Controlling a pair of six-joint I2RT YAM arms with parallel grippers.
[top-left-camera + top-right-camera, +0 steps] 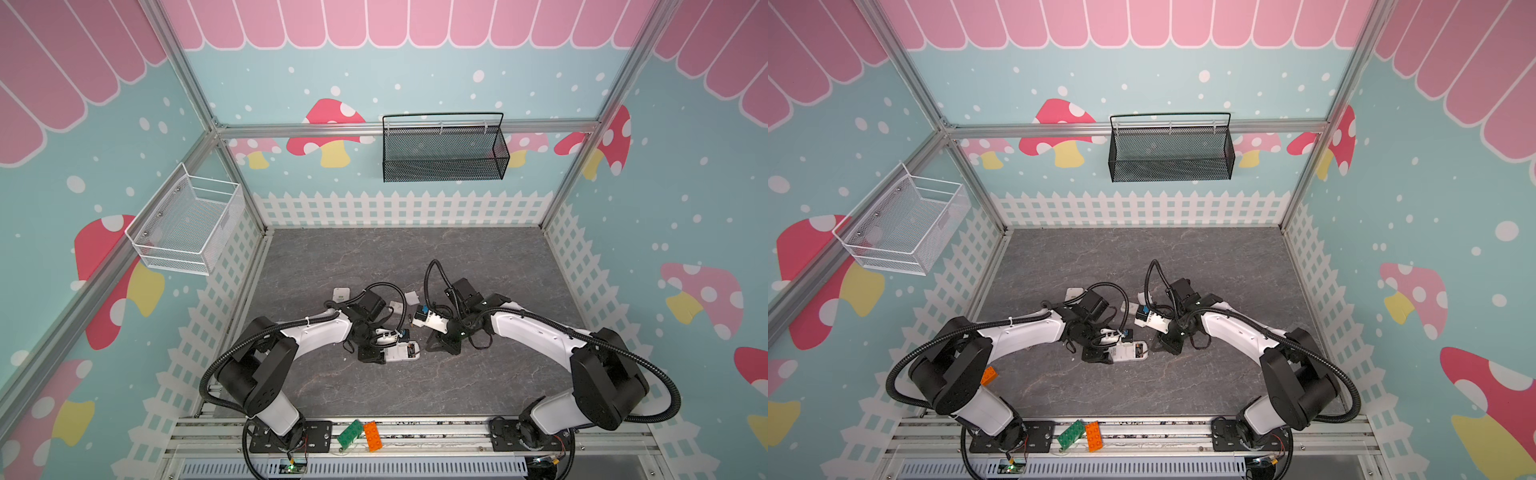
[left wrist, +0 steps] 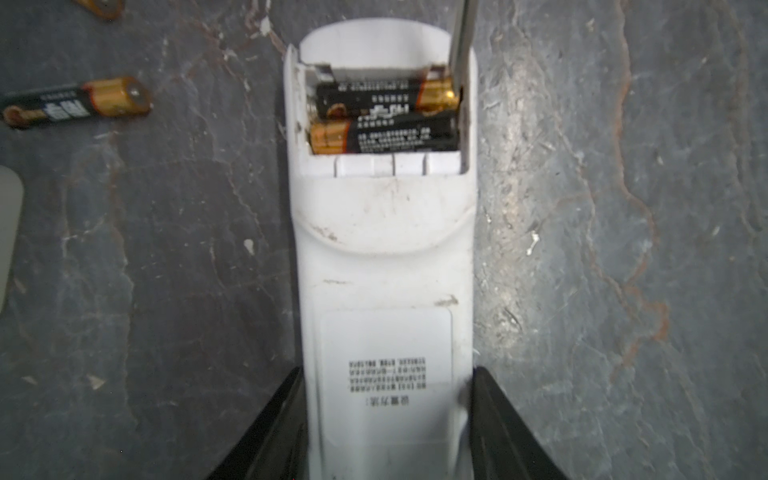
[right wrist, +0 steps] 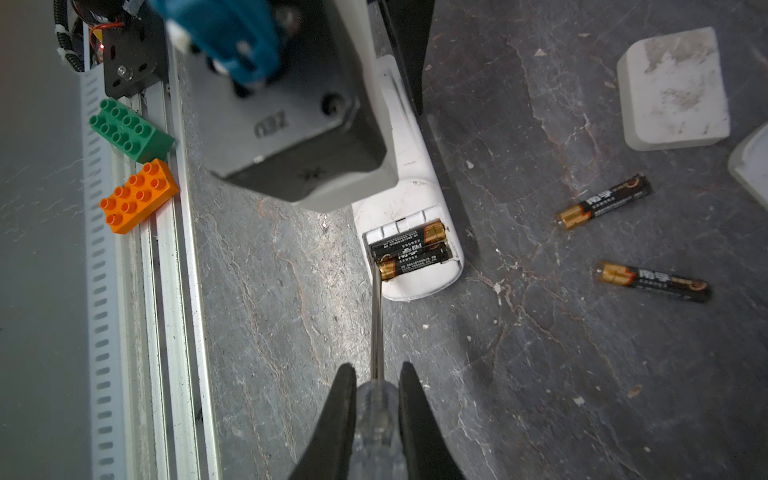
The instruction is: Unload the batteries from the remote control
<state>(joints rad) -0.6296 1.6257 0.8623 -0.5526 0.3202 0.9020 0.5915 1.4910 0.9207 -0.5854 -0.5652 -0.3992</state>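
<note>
The white remote control [image 2: 384, 257] lies back-up on the grey table, also seen in a top view [image 1: 401, 353]. My left gripper [image 2: 386, 374] is shut on its body. Its battery bay is open and holds two black and gold batteries [image 2: 382, 97] [image 2: 386, 135] side by side. My right gripper [image 3: 378, 370] is shut on the clear handle of a screwdriver [image 3: 377, 324]. The metal tip sits at the bay's end, against the gold end of one battery [image 3: 415, 262]. Two more batteries [image 3: 604, 201] [image 3: 652, 281] lie loose on the table beside the remote.
A white battery cover [image 3: 673, 89] lies beyond the loose batteries. Another white remote [image 1: 341, 295] rests behind the left arm. A green brick [image 3: 131, 135] and an orange brick [image 3: 139, 195] sit on the front rail. A black mesh basket [image 1: 444, 149] and a white basket [image 1: 187, 224] hang on the walls.
</note>
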